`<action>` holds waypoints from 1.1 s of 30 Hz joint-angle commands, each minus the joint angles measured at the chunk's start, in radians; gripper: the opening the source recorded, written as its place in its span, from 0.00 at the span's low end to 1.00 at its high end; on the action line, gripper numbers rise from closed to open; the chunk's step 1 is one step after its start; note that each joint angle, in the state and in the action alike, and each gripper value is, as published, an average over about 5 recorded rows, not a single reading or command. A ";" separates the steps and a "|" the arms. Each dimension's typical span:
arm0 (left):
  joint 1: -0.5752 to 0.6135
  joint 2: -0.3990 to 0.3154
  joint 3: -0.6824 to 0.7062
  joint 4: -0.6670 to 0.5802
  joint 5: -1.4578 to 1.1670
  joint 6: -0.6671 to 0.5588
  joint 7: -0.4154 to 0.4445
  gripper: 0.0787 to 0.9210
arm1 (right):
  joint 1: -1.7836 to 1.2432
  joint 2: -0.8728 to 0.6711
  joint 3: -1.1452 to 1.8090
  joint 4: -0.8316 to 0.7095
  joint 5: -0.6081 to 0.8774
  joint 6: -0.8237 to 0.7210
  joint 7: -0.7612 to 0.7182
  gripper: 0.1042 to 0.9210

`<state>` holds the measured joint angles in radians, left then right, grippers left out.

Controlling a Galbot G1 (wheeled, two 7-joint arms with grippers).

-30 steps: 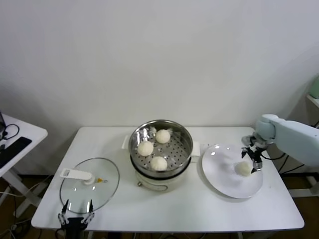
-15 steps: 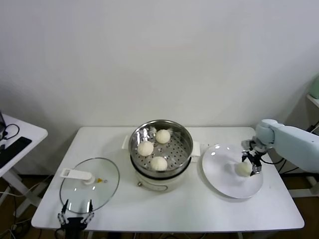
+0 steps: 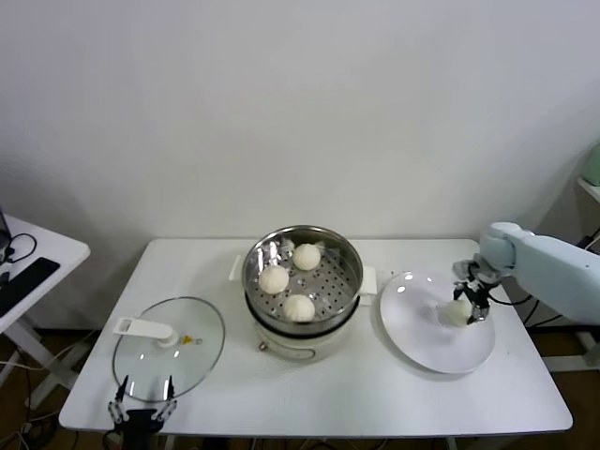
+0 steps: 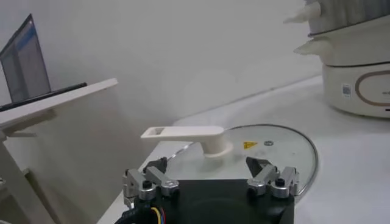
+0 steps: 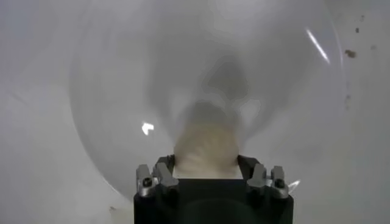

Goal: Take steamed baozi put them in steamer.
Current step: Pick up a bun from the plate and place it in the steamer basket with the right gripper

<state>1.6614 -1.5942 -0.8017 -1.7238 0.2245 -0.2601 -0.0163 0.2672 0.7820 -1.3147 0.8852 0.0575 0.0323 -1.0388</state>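
Observation:
Three steamed baozi [image 3: 299, 307] lie in the shiny steamer [image 3: 349, 272] at the middle of the table. A fourth baozi [image 3: 457, 313] is on the white plate [image 3: 422, 342] on the right, and my right gripper [image 3: 466, 305] is shut on it. In the right wrist view that cream bun [image 5: 206, 152] fills the gap of the right gripper [image 5: 206, 167], both fingers pressing its sides, with the plate [image 5: 109, 91] under it. My left gripper [image 3: 142, 411] waits open at the table's front left edge.
A glass lid [image 3: 169, 347] with a white handle lies flat front left, just ahead of the left gripper [image 4: 210, 173]. The steamer's cream pot base [image 4: 359, 73] shows beyond that lid [image 4: 274, 143]. A side table [image 3: 28, 272] stands to the left.
The right gripper's fingers have come together onto the baozi on the plate, and the gripper sits a touch lower. The left arm has not moved.

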 commanded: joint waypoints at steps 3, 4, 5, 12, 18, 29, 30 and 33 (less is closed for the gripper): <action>0.000 -0.001 0.003 -0.005 0.001 0.001 0.001 0.88 | 0.306 -0.017 -0.248 0.157 0.139 -0.016 0.001 0.71; 0.000 -0.001 0.004 -0.006 0.001 0.001 0.001 0.88 | 0.361 -0.018 -0.294 0.191 0.175 -0.025 -0.001 0.71; 0.000 -0.001 0.004 -0.007 0.001 0.001 0.001 0.88 | 0.411 -0.019 -0.339 0.224 0.212 -0.033 -0.002 0.71; -0.001 -0.001 0.014 -0.014 0.001 0.003 0.002 0.88 | 0.759 0.031 -0.591 0.444 0.542 -0.151 0.009 0.71; 0.001 -0.001 0.022 -0.020 0.004 0.005 0.003 0.88 | 0.945 0.107 -0.653 0.552 0.760 -0.222 0.019 0.71; 0.011 0.001 0.031 -0.034 0.007 0.004 0.003 0.88 | 0.861 0.203 -0.527 0.627 0.874 -0.338 0.083 0.71; 0.011 0.001 0.030 -0.035 0.007 0.004 0.003 0.88 | 0.835 0.213 -0.511 0.621 0.870 -0.346 0.092 0.71; 0.012 0.002 0.029 -0.037 0.007 0.004 0.004 0.88 | 0.757 0.248 -0.478 0.595 0.844 -0.360 0.117 0.71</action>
<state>1.6719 -1.5939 -0.7720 -1.7577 0.2316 -0.2562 -0.0133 1.0677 0.9339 -1.8362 1.4216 0.7859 -0.2384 -0.9779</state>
